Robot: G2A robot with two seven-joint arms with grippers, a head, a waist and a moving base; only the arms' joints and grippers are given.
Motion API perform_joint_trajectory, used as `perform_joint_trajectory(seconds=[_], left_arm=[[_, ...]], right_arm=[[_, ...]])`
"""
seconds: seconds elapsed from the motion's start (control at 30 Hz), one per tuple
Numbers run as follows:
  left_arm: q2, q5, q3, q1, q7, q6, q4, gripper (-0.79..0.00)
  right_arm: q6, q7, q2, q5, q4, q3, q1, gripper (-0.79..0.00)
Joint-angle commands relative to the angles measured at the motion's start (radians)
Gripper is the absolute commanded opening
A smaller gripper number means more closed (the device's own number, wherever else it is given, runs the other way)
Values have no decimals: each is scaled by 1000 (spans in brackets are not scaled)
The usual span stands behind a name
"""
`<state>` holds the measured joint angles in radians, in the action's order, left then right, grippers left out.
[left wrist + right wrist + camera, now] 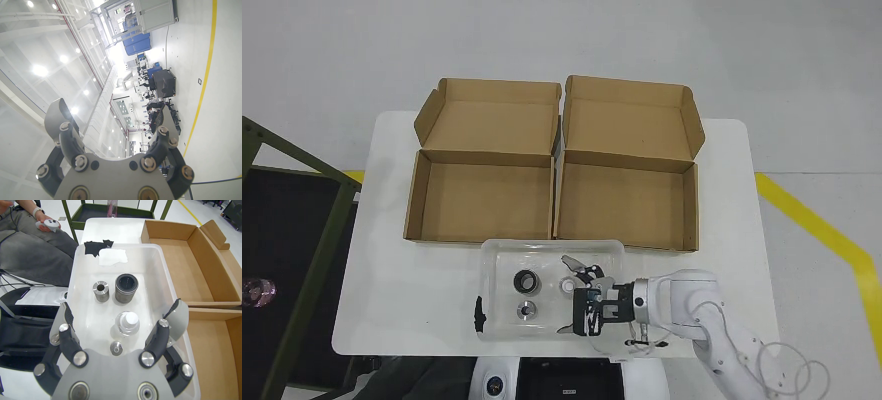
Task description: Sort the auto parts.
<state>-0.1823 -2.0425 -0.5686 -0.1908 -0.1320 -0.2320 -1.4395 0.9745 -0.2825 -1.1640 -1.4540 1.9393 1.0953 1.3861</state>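
I'm holding my right gripper [122, 306] over the right end of the clear bin [71, 279], fingers spread wide and gripping nothing. My left gripper [111, 106] is pointing out across the room, tilted slightly up, its fingers parted as well and empty, so I'm judging the right arm to be the nearer one for this pick.

Closest under my right wrist, the small steel disc [116, 347] is lying flat on the bin floor. Just left of it, the clear capped piece [128, 323] is standing upright, roughly in line with the gap between my fingers. Further left, the steel bushing [101, 291] and the black-rimmed bearing [126, 288] are standing side by side, close but apart. The bushing is on the near side and the bearing on the far side, both with bores facing up.

So the parts are lying leftward from my fingers along the bin's long axis, each standing one with its own axis vertical — a drop from above looks right to me.

Beyond the bin's far wall, the left box [482, 200] and the right box [627, 205] are sitting open, side by side.
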Motion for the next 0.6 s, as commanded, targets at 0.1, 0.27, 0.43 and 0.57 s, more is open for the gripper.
perform_joint_trajectory(seconds=[0.1,0.27,0.43,0.57], left_arm=[[0,0,0,0,0,0,0,0],[0,0,0,0,0,0,0,0],[0,0,0,0,0,0,0,0],[0,0,0,0,0,0,0,0]], right_arm=[[-27,9,2,-16,-25,-6,-12,0],[-52,15,5,-31,-47,-8,-27,0],[-54,5,8,-52,-62,-22,-40,-117],[-60,1,10,-57,-70,-33,-44,-394]])
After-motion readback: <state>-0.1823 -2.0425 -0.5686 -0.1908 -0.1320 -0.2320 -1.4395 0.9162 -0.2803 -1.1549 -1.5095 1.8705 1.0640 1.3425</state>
